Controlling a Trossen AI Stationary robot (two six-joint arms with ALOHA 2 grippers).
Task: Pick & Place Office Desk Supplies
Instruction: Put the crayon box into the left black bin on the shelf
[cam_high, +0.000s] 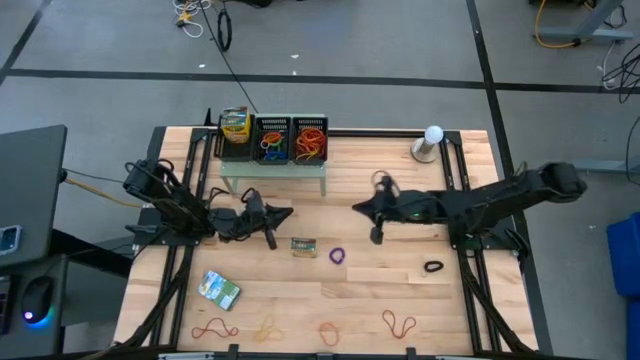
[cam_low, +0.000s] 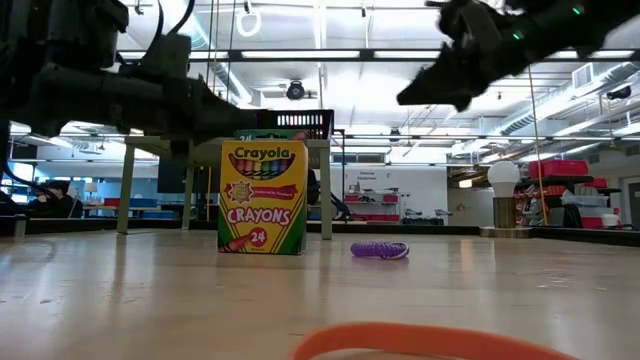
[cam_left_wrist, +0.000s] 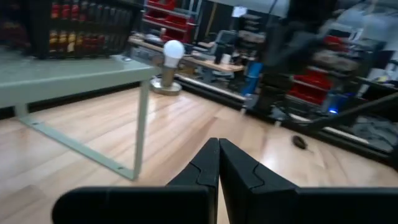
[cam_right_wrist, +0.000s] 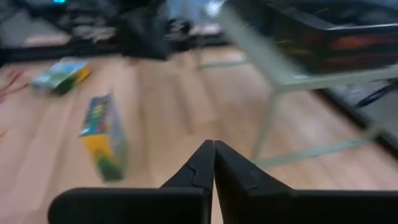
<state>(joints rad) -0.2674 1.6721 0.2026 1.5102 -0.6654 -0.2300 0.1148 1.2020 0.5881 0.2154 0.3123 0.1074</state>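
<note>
High view shows us both grippers empty near the pale-green shelf (cam_high: 273, 172), left gripper (cam_high: 283, 213) and right gripper (cam_high: 362, 207) pinched closed, likely between picks.

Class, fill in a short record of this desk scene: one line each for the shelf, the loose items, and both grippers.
shelf: pale-green shelf at the table's back, bearing a crayon box and two black mesh trays of bands
loose items: purple band, black band, small crayon box, green packet
left gripper: shut, empty
right gripper: shut, empty
</note>
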